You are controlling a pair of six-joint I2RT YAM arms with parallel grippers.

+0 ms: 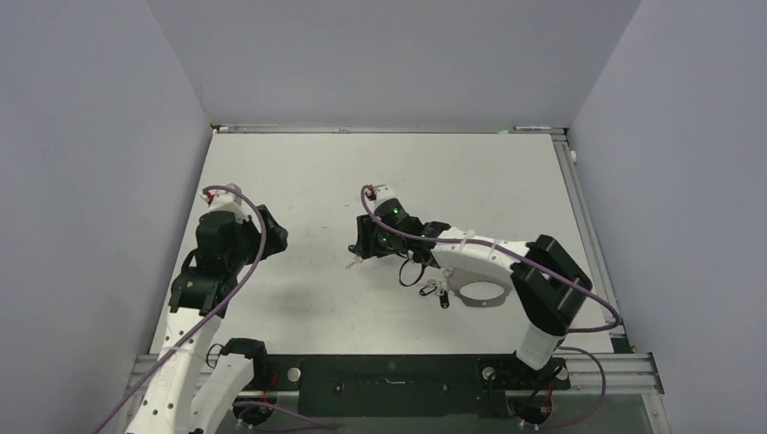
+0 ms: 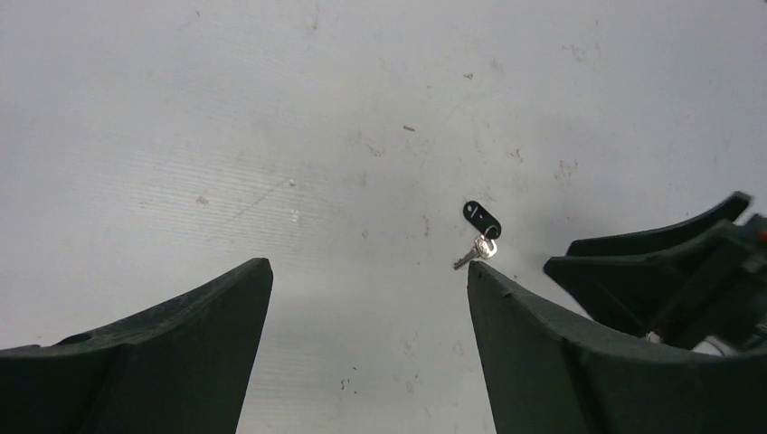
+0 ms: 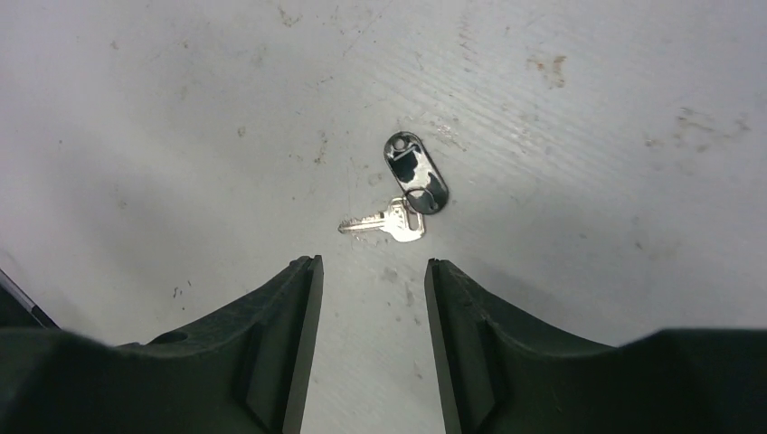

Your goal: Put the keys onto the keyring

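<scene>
Closest to the bases, the keyring (image 1: 445, 289) lies on the table (image 1: 317, 172) beneath my right arm, its pale strap curling toward the near edge. The arm shades part of it. I make out a couple of small dark bits beside it but cannot count them for sure. It sits well apart from both grippers, so I judge it is parked there as the target until a key is brought over.

Further out, the right gripper (image 3: 373, 271) hovers over the table with its fingers partly apart and nothing between them. Just beyond its tips one silver key (image 3: 384, 223) lies flat, and one black oval piece (image 3: 416, 172) touches its head, seemingly joined to it by a tiny ring. The gap between the fingers lines up with the key's head, which reads to me as a retreat after letting go of it.

The left gripper (image 2: 369, 268) is off to the side, jaws wide and empty, facing the same key. I take it to be placed there to receive or steady.

My count is two grippers, one keyring, one silver key and one black piece clearly seen.
</scene>
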